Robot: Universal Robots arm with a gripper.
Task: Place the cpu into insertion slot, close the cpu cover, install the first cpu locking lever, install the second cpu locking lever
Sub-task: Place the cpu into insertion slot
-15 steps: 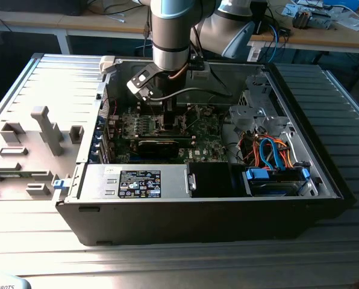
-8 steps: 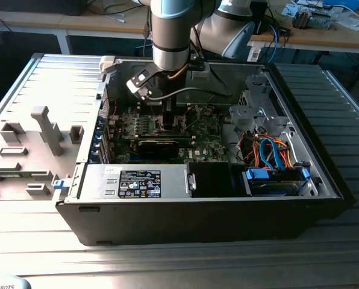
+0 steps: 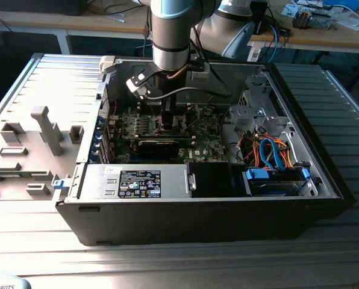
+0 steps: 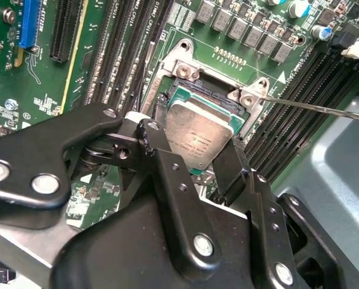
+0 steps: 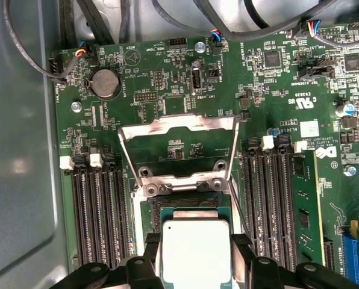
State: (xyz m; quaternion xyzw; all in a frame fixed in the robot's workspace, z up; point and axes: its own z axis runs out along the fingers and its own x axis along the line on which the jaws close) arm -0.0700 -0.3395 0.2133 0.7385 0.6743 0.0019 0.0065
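My gripper (image 3: 168, 120) reaches down into the open computer case. In both wrist views its black fingers (image 4: 150, 137) close on two opposite edges of the cpu (image 4: 197, 135), a flat silver-grey square. The cpu (image 5: 194, 250) sits over the insertion slot (image 5: 188, 205), whose dark far strip still shows beyond the chip. I cannot tell whether the chip rests in the slot or hovers just above it. The cpu cover (image 5: 179, 123), a grey metal frame, is swung open and lies back over the board. A thin wire locking lever (image 4: 312, 108) sticks out beside the socket.
Rows of black memory slots (image 5: 98, 205) flank the socket on both sides. A long black expansion card (image 3: 158, 144) lies near the gripper. Drive cage and coloured cables (image 3: 270, 150) fill the case on the exterior view's right. A grey fixture plate (image 3: 41, 129) sits on the exterior view's left.
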